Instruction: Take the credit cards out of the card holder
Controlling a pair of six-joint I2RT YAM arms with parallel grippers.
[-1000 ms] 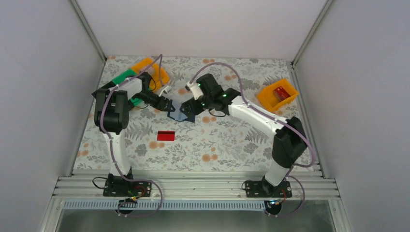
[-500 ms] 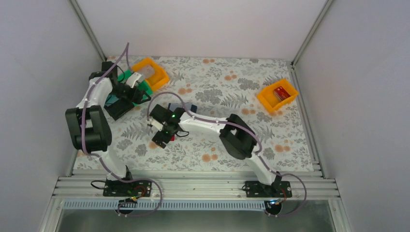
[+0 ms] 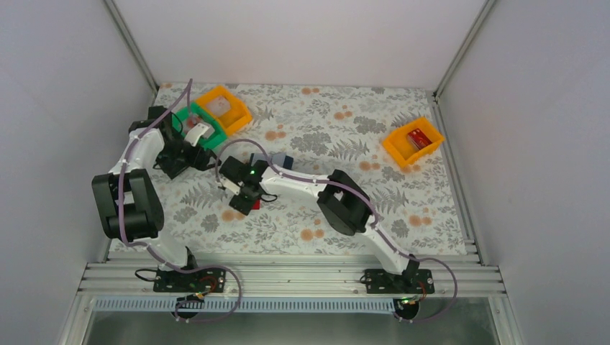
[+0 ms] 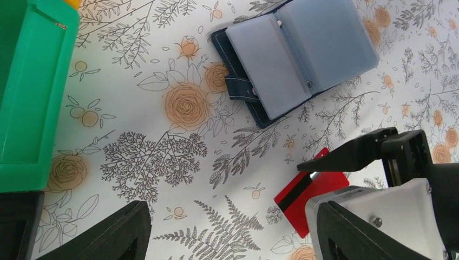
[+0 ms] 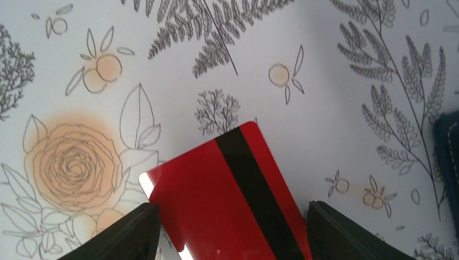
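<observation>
Both arms have left the card holder [image 4: 300,54], where they met a second ago. The left arm has drawn back toward the green bin [image 4: 27,92], and the right arm has swung across to the red card [image 5: 216,200], which has not shifted.

We find the card holder lying open and flat on the flowered cloth [image 4: 162,162], with its pale blue sleeves facing up. We cannot tell whether any card remains in them. The red card lies flat on the cloth with its black stripe up, near the holder but clear of it.

The left gripper [image 4: 233,227] hangs above the cloth with its fingers spread and nothing between them. The right gripper [image 5: 233,208] stands directly over the card with its fingers parted, one on each side of it. In the wrist view neither finger is touching the card.

We judge the step in hand to be lifting this card off the cloth. Because it is thin and flat, the fingers need to come down until their tips meet the cloth just outside two opposite edges. They should then close slowly so the card bows or tips up into the pads and does not skid away. Keeping the wrist square to those edges should prevent the card from twisting out. We see two risks: the cloth could get pinched together with the card, and the card could be pushed toward the holder. The left arm is well placed where it is, clear of the work.
</observation>
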